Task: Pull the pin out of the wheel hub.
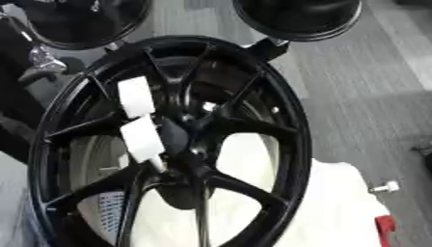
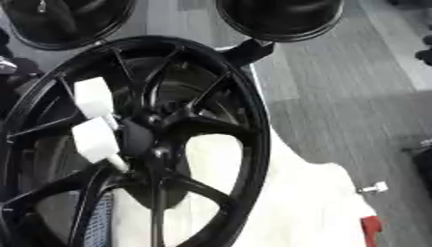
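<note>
A black multi-spoke wheel [image 1: 283, 120] lies flat on a white surface [image 1: 337, 207], its face turned toward me. At the hub [image 1: 190, 135] a small silver pin head [image 1: 209, 107] shows just above the centre. Two white blocks [image 1: 139, 118] lie end to end across the spokes left of the hub, and a thin white tip points down toward the centre. A dark oval shape [image 1: 173, 137] sits beside them against the hub; I cannot make out what it is. The silver fingers of my left hand show at the upper left, beside the wheel's rim.
Two more black wheels [image 1: 300, 17] [image 1: 80, 21] stand behind, at the top. A small silver bolt [image 1: 386, 187] lies at the white surface's right edge, above a red object [image 1: 384, 229]. Grey floor [image 1: 363, 87] lies to the right.
</note>
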You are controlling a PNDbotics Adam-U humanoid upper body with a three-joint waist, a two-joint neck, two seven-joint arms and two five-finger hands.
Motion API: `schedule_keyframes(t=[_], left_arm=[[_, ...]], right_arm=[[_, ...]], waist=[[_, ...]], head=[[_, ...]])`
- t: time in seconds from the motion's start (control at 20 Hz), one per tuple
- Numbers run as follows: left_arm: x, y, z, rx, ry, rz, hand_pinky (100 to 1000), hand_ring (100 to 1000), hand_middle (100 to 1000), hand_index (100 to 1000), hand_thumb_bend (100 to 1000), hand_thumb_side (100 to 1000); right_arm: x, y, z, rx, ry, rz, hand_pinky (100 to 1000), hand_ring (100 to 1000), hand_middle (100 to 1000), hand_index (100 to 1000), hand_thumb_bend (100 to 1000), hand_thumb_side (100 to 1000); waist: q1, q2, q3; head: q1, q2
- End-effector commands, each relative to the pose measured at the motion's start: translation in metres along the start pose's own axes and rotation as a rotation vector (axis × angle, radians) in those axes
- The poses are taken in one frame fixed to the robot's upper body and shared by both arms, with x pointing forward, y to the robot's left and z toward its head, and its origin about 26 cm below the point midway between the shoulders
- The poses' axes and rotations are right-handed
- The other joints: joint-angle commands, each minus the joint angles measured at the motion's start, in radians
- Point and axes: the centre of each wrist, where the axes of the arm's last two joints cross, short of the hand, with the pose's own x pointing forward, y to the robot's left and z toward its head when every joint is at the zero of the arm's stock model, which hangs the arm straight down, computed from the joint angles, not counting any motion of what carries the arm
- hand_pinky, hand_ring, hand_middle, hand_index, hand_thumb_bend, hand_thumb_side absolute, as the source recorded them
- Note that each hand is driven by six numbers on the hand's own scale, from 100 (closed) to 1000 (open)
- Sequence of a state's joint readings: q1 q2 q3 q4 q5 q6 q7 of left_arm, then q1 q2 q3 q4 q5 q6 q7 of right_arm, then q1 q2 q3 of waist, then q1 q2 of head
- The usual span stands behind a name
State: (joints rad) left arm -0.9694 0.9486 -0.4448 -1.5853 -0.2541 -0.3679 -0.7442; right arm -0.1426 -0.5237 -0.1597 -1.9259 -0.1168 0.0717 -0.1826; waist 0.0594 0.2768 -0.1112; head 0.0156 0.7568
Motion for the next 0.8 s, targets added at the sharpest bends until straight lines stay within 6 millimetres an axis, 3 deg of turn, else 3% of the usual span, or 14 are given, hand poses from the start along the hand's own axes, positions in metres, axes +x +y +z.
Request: schedule_keyframes(t=[0.05, 0.45, 0.8], left_arm=[[-0.005, 0.007, -0.001, -0.122, -0.08, -0.087, 892, 847, 782, 864, 357, 100], [-0.012, 0.0, -0.014, -0.161, -0.105, -0.095, 898, 853, 789, 871, 423, 103], [0.003, -0.004, -0.02, -0.204, -0.164, -0.182, 906, 859, 807, 876, 486, 120]], right_arm=[[0.008, -0.003, -0.006, 0.009, -0.032, 0.008, 791, 684, 676, 804, 100, 552], [0.017, 0.001, -0.013, 0.025, -0.072, -0.009, 791, 685, 677, 804, 100, 550], [0.02, 0.003, -0.016, 0.029, -0.082, -0.018, 790, 684, 675, 804, 100, 551]], waist=[[-0.006, -0.024, -0.003], [-0.006, -0.032, -0.011], [-0.002, -0.035, -0.023]], head=[[0.003, 0.012], [0.02, 0.013], [0.016, 0.013]])
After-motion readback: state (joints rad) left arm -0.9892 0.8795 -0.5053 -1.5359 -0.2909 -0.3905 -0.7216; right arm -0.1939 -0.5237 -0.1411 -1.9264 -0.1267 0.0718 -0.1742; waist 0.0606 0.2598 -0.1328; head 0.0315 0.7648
